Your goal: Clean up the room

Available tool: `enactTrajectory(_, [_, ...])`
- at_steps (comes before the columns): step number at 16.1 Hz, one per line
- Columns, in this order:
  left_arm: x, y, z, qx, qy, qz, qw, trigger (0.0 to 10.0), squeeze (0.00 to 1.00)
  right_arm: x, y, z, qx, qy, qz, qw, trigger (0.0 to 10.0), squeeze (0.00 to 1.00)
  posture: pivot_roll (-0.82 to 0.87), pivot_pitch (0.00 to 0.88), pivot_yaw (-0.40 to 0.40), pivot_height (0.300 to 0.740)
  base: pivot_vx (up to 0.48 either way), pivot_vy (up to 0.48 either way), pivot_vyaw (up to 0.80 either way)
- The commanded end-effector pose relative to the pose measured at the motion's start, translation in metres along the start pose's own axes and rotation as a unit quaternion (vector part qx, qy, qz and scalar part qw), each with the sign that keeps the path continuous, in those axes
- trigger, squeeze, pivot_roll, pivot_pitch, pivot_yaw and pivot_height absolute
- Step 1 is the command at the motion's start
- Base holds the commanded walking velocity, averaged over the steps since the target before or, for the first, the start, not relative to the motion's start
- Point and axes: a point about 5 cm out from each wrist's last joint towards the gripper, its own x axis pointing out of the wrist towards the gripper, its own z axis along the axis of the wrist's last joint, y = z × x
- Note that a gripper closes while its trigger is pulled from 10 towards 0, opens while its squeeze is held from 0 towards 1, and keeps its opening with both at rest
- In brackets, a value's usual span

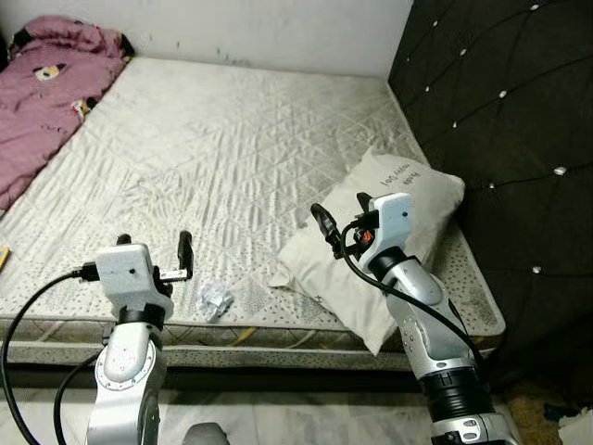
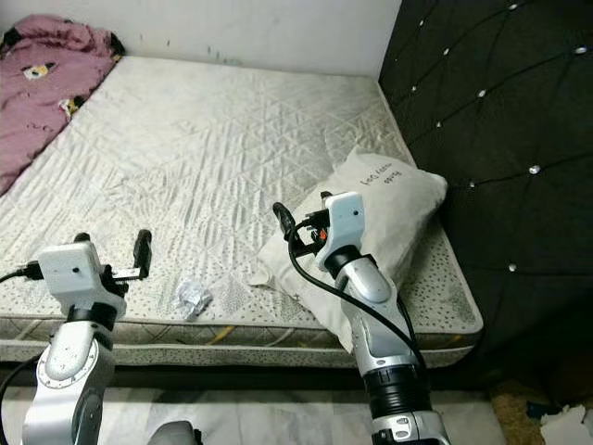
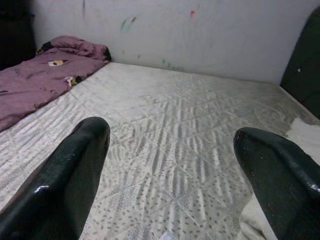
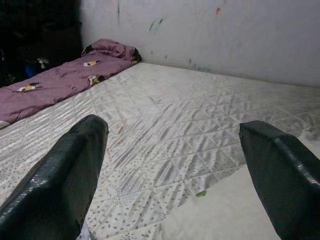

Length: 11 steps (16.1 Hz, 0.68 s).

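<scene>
The left gripper is held above the near edge of the mattress, fingers spread wide and holding nothing; its wrist view shows both black fingers well apart with quilted fabric between them. Just beside it, at roughly 4 o'clock from the fingertips, a small crumpled piece of clear wrapper lies on the mattress close to the front edge, untouched. The right gripper is raised over the near right part of the bed, also spread open and empty (its wrist view shows the two fingers far apart, with the mattress and a corner of pale fabric beneath). Directly under and behind this gripper lies a white pillow, set at an angle with handwriting on its upper face, its lower corner overhanging the front edge of the mattress. At 3 o'clock from the pillow stands a black tufted headboard with shiny studs. At 10 o'clock across the bed, well apart from both grippers, a pink blanket with small printed figures is bunched along the far left side, against a white wall carrying a few coloured marks.
</scene>
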Motion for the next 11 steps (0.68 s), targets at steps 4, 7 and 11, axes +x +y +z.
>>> enactTrajectory(4, [0.0007,-0.0048,0.0011,0.002,-0.004,-0.020,1.000,10.0,0.00,-0.0004,-0.0030,-0.0015,-0.003,0.003,-0.008,1.000,10.0,0.00,0.00,0.000,-0.081,0.740,0.465,0.000,0.00])
enactTrajectory(7, [0.0002,-0.0039,0.0000,0.006,0.004,-0.011,1.000,10.0,0.00,0.0000,-0.0027,-0.0016,-0.005,0.003,-0.010,1.000,10.0,0.00,0.00,0.000,-0.081,0.740,0.426,0.000,0.00])
enactTrajectory(11, [0.0007,-0.0002,-0.0017,0.006,0.011,0.006,1.000,10.0,0.00,0.0007,-0.0032,-0.0015,-0.008,0.002,-0.013,1.000,10.0,0.00,0.01,0.000,-0.080,0.740,0.000,0.000,0.00])
